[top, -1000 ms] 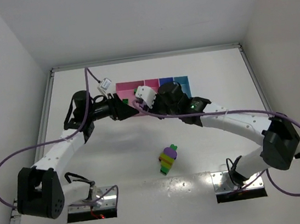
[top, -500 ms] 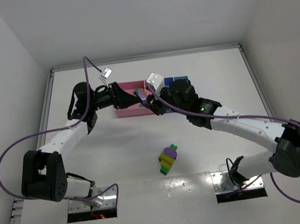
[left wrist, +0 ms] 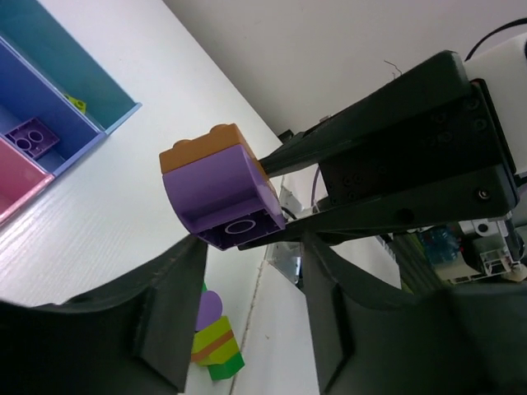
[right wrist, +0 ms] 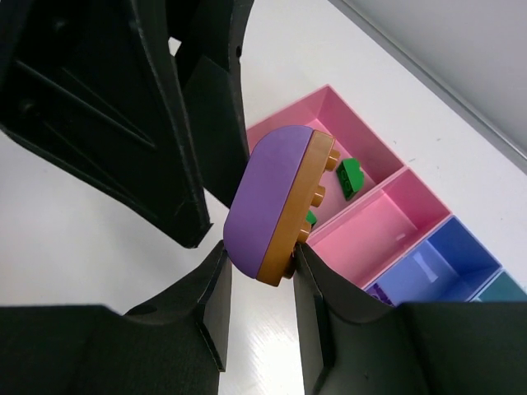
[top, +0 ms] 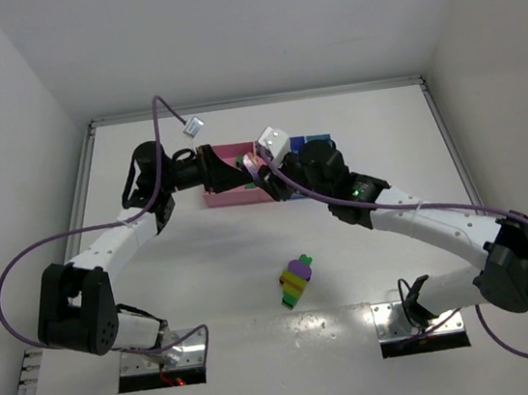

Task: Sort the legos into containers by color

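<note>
- The right end effector [right wrist: 262, 255] is clamped tight on a two-brick clump [right wrist: 276, 206], a purple lego stuck to an orange one; it holds it up in the air, over the near edge of the containers [top: 230, 199]
- The left end effector [left wrist: 251, 243] meets it nose to nose; its fingers [left wrist: 169, 313] stand partly apart, one on each side of the purple half; I cannot tell whether they touch it
- The containers sit in a row at the far end of the tabletop [top: 161, 299]; dark green legos [right wrist: 352, 177] lie in the end pink bin; a purple brick [left wrist: 31, 136] lies in the blue bin; a small yellow-green piece [left wrist: 76, 103] lies in the light blue bin
- A multicoloured clump [top: 297, 281] of purple, yellow-green, orange and green sits on the tabletop, well apart from the bins, nearer the arms' bases
</note>
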Action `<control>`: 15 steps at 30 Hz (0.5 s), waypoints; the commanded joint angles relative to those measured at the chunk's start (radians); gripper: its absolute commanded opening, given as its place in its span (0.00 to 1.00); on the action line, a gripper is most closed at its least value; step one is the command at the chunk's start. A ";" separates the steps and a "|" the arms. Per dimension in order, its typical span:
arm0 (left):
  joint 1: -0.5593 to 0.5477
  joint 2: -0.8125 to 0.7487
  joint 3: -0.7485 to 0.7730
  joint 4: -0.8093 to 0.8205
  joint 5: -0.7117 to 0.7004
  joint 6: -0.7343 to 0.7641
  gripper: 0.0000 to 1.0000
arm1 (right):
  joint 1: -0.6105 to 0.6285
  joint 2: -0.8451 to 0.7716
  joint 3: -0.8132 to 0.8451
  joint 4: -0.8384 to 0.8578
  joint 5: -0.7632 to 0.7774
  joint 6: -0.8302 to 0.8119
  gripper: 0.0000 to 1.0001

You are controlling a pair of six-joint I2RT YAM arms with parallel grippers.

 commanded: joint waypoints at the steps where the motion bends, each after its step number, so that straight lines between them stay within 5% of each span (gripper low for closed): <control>1: -0.009 0.004 0.036 0.006 -0.003 0.023 0.53 | 0.021 -0.004 0.013 0.058 0.044 -0.032 0.00; 15: -0.009 0.041 0.076 -0.013 -0.003 0.013 0.54 | 0.097 -0.032 -0.023 0.088 0.158 -0.123 0.00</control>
